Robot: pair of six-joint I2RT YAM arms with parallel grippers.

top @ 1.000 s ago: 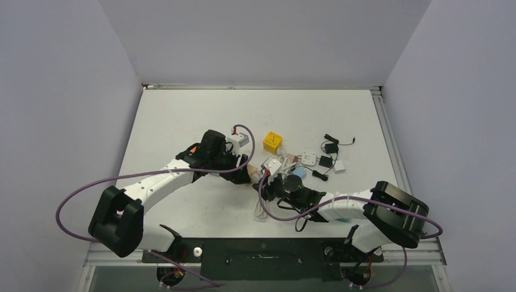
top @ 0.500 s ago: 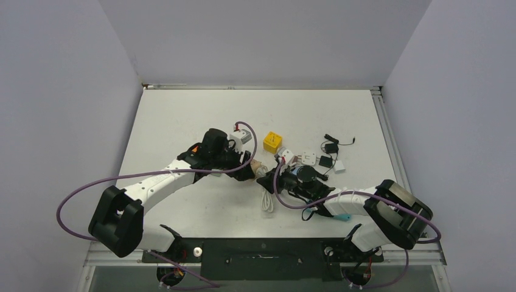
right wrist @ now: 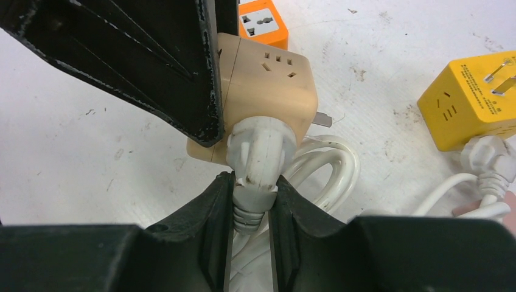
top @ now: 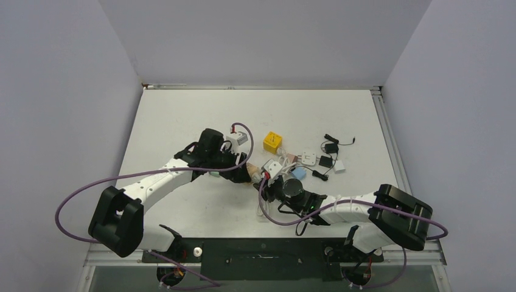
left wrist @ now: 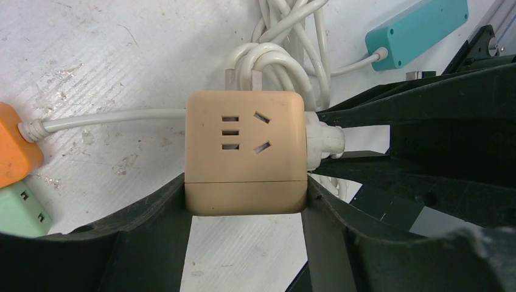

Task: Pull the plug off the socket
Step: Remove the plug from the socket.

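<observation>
A tan cube socket [left wrist: 244, 152] is held above the white table, also shown in the right wrist view [right wrist: 268, 91] and the top view [top: 253, 173]. My left gripper [left wrist: 244, 196] is shut on the socket's near sides. A white plug [right wrist: 260, 152] with a ribbed collar is seated in the socket's side face, also shown in the left wrist view [left wrist: 322, 141]. My right gripper [right wrist: 252, 190] is shut on the plug's body. In the top view the two grippers meet at the table's middle, left [top: 246, 173] and right [top: 268, 182].
A coiled white cable [right wrist: 331, 161] lies under the socket. A yellow cube socket [top: 272, 142], an orange one [left wrist: 15, 152], a green one [left wrist: 21, 210], a teal power strip [left wrist: 417, 30] and black adapters [top: 329, 160] lie close around.
Half a second ago both grippers and the socket were farther right and back. They have shifted back to the near left, about where they were a second ago. The plug stays in the socket.
</observation>
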